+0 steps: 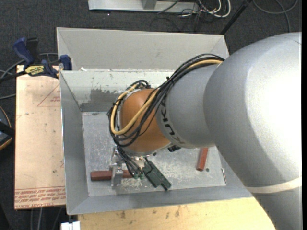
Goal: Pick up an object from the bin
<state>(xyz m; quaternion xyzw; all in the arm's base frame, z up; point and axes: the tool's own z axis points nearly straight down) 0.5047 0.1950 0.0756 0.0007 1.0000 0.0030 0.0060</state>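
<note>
Gripper (119,175) low in bin (72,128), lower left, at dark red bar (100,176) (open or clenched: cannot tell).

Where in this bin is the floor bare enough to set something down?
Bare floor lies along the left wall behind the brown bar, and between the gripper and the red stick. It is crowded by the front wall, around gripper and bar.

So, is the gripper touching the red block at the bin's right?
Apart. The camera view shows bare bin floor between the gripper and the red block.
</note>
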